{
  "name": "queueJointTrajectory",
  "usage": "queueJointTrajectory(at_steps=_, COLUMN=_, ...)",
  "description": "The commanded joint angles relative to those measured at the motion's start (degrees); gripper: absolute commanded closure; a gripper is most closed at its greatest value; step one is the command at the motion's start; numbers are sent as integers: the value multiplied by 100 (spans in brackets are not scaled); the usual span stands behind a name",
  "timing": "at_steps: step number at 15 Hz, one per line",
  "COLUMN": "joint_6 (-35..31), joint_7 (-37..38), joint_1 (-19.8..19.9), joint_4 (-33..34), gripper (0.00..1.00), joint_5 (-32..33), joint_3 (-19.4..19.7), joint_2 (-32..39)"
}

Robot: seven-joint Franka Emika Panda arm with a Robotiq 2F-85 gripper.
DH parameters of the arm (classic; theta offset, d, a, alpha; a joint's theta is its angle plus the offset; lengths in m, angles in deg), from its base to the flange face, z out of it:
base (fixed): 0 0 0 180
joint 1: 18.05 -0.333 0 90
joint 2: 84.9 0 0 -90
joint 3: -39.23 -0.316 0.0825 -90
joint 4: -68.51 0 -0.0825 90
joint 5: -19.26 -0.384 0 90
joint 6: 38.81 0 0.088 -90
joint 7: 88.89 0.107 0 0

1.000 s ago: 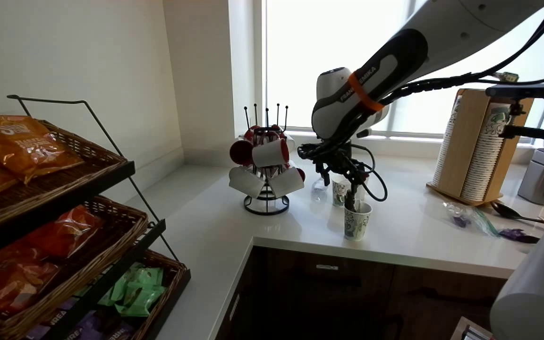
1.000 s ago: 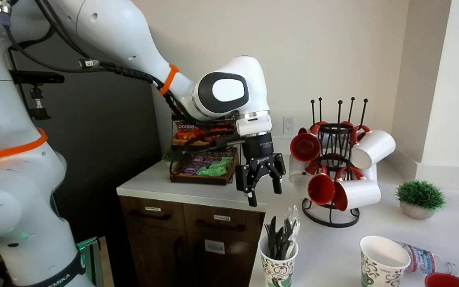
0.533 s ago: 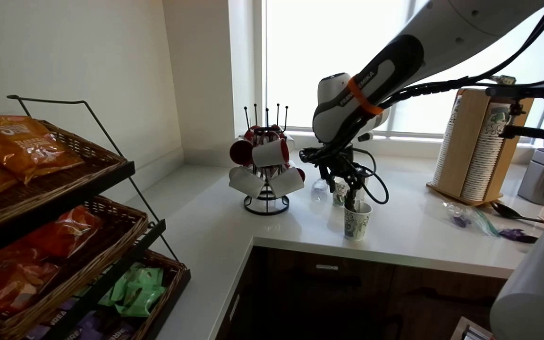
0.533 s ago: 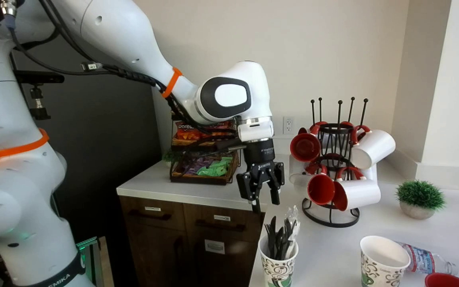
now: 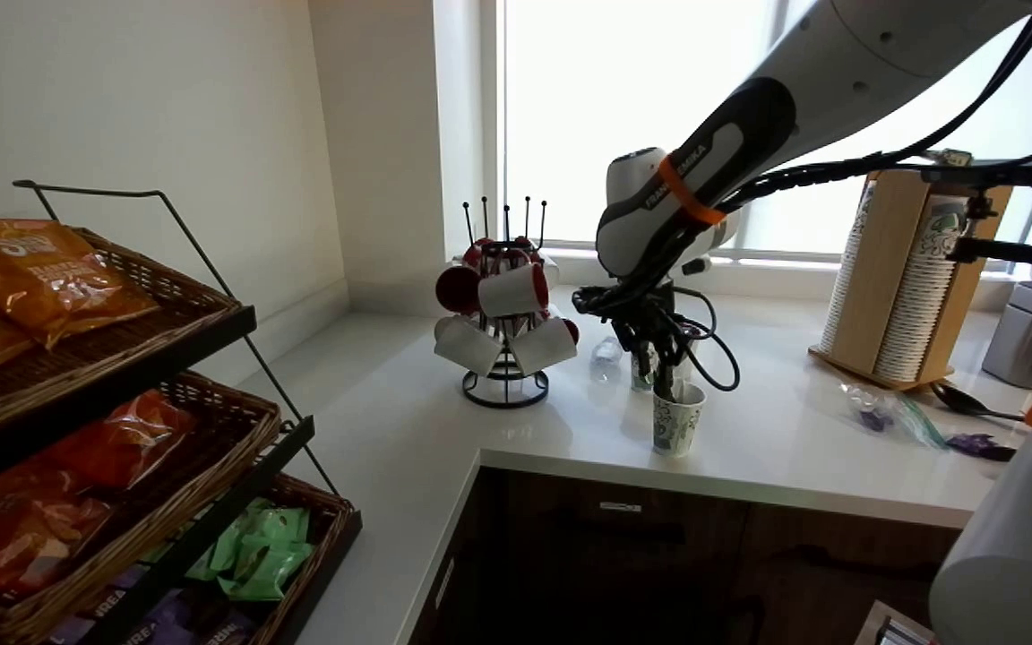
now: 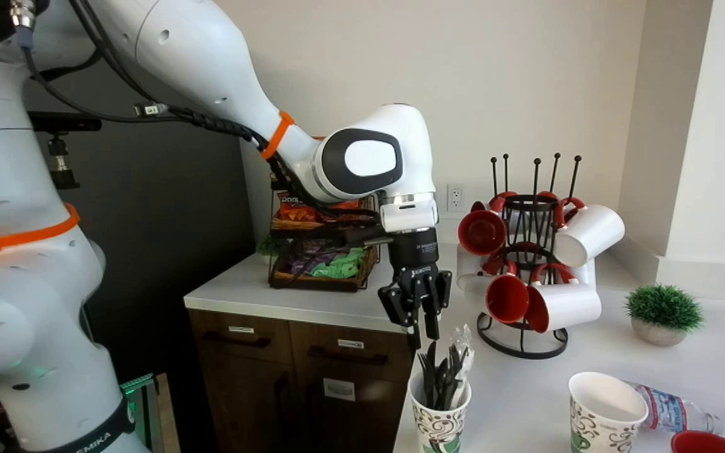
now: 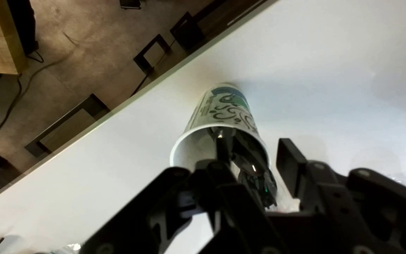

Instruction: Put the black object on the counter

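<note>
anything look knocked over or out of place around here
In an exterior view, a water bottle lies on its side, partly hidden behind a paper cup; it may have toppled. Crumpled clear plastic also lies loose on the counter before the wooden cup holder, like litter. No spill shows.

White rounded arm [image 6: 192, 56], orange bands [image 6: 277, 134], black cables [image 6: 214, 121], "EMIKA" lettering [image 5: 692, 160], black jointed jaws

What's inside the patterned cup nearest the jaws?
The cup holds black cutlery and something clear and crinkled. Its wall hides their lower ends and the cup's bottom.
</note>
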Motion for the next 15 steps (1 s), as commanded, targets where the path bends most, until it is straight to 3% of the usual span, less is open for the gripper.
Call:
queueJointTrajectory(at_steps=1, joint_6=1, joint_7=61, joint_1=-29, joint_4=102, gripper=74, joint_5=-31, joint_3=84, joint_2=151)
queueJointTrajectory(at_steps=2, joint_6=2, joint_7=63, joint_1=-32, joint_4=110, gripper=71, joint_5=-35, joint_3=98, joint_2=165)
queueJointTrajectory(at_steps=3, joint_6=-5, joint_7=65, joint_1=-34, joint_4=118, gripper=74, joint_5=-29, joint_3=109, joint_2=176)
queueJointTrajectory(at_steps=4, joint_6=-1, joint_7=63, joint_1=-37, joint_4=128, gripper=82, joint_5=-33, joint_3=117, joint_2=183)
queueJointTrajectory(at_steps=6, joint_6=-4, joint_7=60, joint_1=-41, joint_4=156, gripper=82, joint_5=-35, joint_3=133, joint_2=203)
queueJointTrajectory(at_steps=7, joint_6=-6, joint_7=60, joint_1=-42, joint_4=168, gripper=89, joint_5=-29, joint_3=140, joint_2=210)
queueJointTrajectory(at_steps=12, joint_6=-4, joint_7=54, joint_1=-50, joint_4=198, gripper=100, joint_5=-31, joint_3=152, joint_2=215)
queueJointTrajectory(at_steps=15, joint_6=23, joint_7=29, joint_1=-52, joint_4=195, gripper=99, joint_5=-47, joint_3=152, joint_2=190)
